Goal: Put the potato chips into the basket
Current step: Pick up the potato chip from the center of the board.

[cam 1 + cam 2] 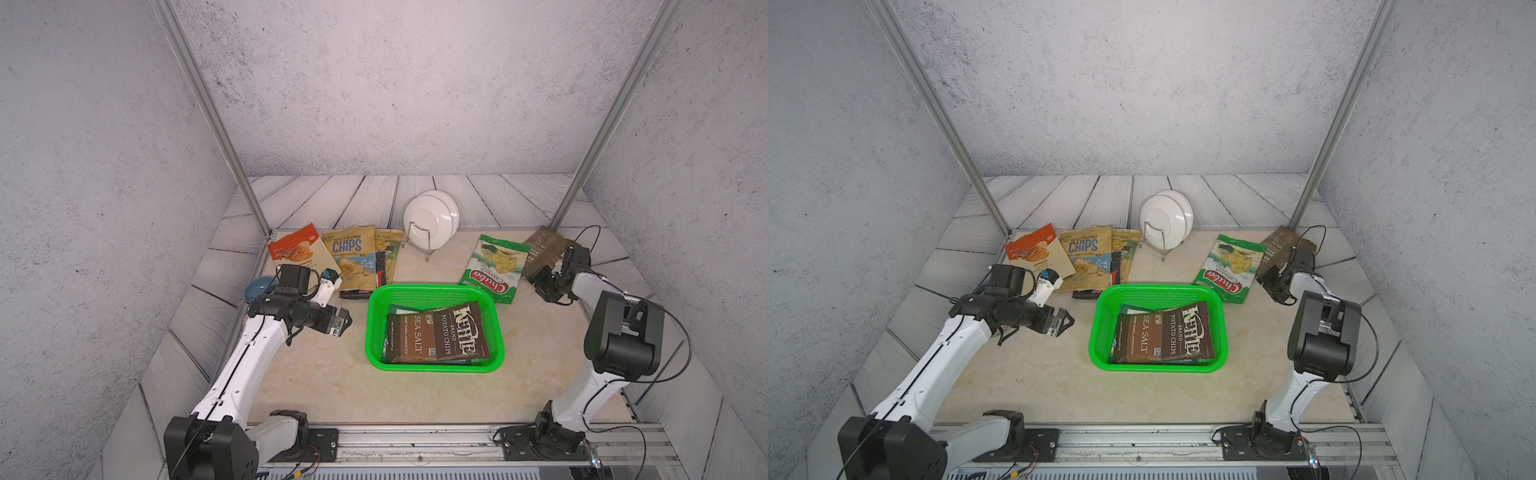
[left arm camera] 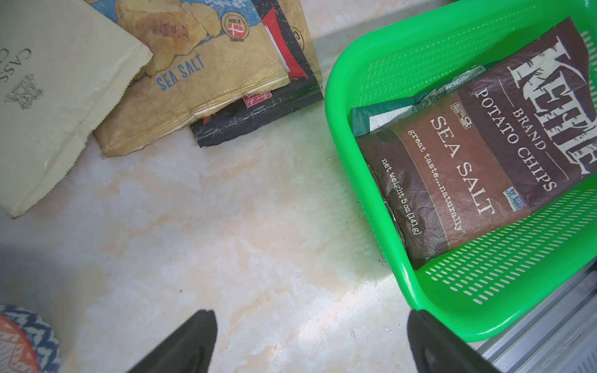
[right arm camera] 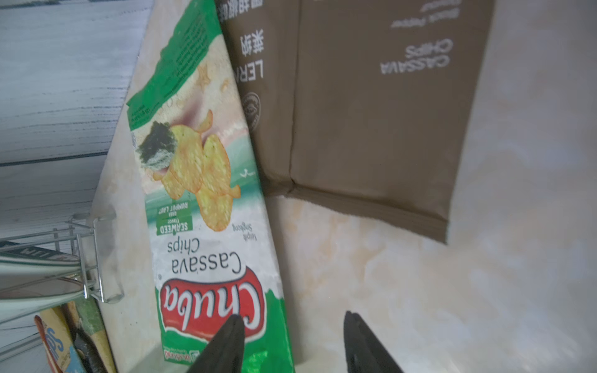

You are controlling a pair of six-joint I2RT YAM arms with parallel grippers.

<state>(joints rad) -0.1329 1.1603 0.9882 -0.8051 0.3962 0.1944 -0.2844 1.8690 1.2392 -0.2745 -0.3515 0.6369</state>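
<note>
The basket (image 1: pixel 432 288) sits at table centre, within reach of both arms. The Kettle bag (image 1: pixel 440 337) lies flat inside it on a second bag (image 1: pixel 400 309), so stacking room remains. The other bags lie outside: tan CHIPS bag (image 1: pixel 353 257), orange bag (image 1: pixel 296 249) and black bag (image 1: pixel 384 272) overlapping far left, green Chuba bag (image 1: pixel 494 266) and brown cassava bag (image 1: pixel 540 249) far right. The left gripper (image 2: pixel 311 315) hovers wide open and empty over bare table (image 2: pixel 226 226). The right gripper (image 3: pixel 292 316), jaws parted and clamping nothing, lines up with the green Chuba bag's right edge, probably because a flat bag is easiest to pinch there.
</note>
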